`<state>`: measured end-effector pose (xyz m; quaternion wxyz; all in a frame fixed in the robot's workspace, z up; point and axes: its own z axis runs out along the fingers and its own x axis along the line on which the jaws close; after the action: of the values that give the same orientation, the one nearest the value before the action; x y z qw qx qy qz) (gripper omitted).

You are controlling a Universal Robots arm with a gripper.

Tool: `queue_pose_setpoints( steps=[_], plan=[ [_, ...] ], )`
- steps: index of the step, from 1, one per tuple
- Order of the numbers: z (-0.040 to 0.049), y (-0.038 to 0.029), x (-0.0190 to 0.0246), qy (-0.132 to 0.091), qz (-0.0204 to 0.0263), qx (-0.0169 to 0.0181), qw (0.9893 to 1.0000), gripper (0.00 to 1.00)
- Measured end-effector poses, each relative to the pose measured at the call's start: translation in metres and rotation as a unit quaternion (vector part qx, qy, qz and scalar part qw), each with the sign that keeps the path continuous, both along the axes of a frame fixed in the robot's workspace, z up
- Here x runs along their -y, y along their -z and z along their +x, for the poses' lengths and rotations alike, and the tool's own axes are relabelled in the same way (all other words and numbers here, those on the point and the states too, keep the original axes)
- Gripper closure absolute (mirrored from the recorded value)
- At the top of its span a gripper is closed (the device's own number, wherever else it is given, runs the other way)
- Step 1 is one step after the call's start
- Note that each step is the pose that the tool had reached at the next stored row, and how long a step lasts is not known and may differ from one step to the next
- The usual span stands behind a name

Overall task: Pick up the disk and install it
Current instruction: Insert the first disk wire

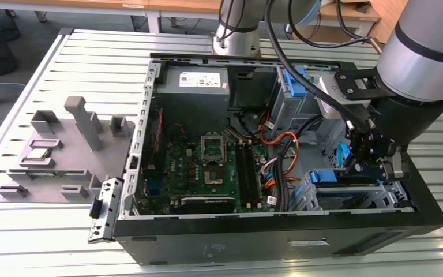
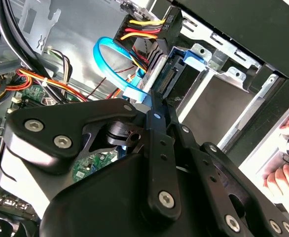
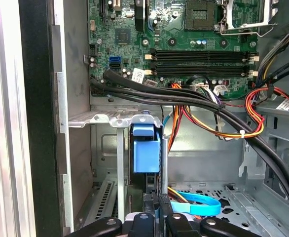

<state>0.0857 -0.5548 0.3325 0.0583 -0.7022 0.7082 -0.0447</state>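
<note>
The disk sits edge-on in the drive bay at the near corner of the open computer case, on the exterior view's right. Its blue carrier bracket stands between the bay's metal rails, and its connector end faces the case interior. My gripper reaches down into the case at that bay. In both wrist views the black fingers close together on the disk's thin rear edge, so the gripper is shut on the disk.
The motherboard fills the case floor, with the grey power supply behind it. Thick black cables and orange-yellow wires run close past the bay, beside a blue ribbon cable. A grey fixture lies outside. A person's hand rests beyond the case.
</note>
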Motion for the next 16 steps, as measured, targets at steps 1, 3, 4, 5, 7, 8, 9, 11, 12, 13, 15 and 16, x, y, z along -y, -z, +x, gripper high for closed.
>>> queue_pose_setpoints(
  steps=[1, 3, 4, 5, 7, 8, 9, 11, 12, 13, 15, 16],
  plan=[
    [0.0, 0.0, 0.0, 0.0, 0.0, 0.0, 1.0, 0.84],
    [0.0, 0.0002, 0.0, 0.0, 0.0001, 0.0, 1.0, 0.84],
    [0.0, 0.0008, -0.0001, 0.0, 0.0003, 0.0, 1.0, 0.84],
    [0.0, 0.0012, -0.0001, 0.0, 0.0002, 0.0, 1.0, 0.84],
    [0.0, 0.0012, 0.0, 0.0, 0.0001, 0.0, 1.0, 0.84],
    [0.0, 0.0012, 0.0, 0.0, 0.0, 0.0, 1.0, 0.84],
    [0.0, 0.0013, 0.0, 0.0, 0.0, 0.0, 1.0, 0.84],
    [0.0, 0.0026, 0.0, 0.0, 0.0003, 0.0, 1.0, 0.84],
    [0.0, 0.003, 0.0, 0.0, 0.0002, 0.0, 1.0, 0.84],
    [0.0, 0.003, 0.0, 0.0, 0.0001, 0.0, 1.0, 0.84],
    [0.0, 0.003, 0.0, 0.0, 0.0, 0.0, 1.0, 0.84],
    [0.0, 0.0031, 0.0, 0.0, 0.0, 0.0, 1.0, 0.84]
  ],
)
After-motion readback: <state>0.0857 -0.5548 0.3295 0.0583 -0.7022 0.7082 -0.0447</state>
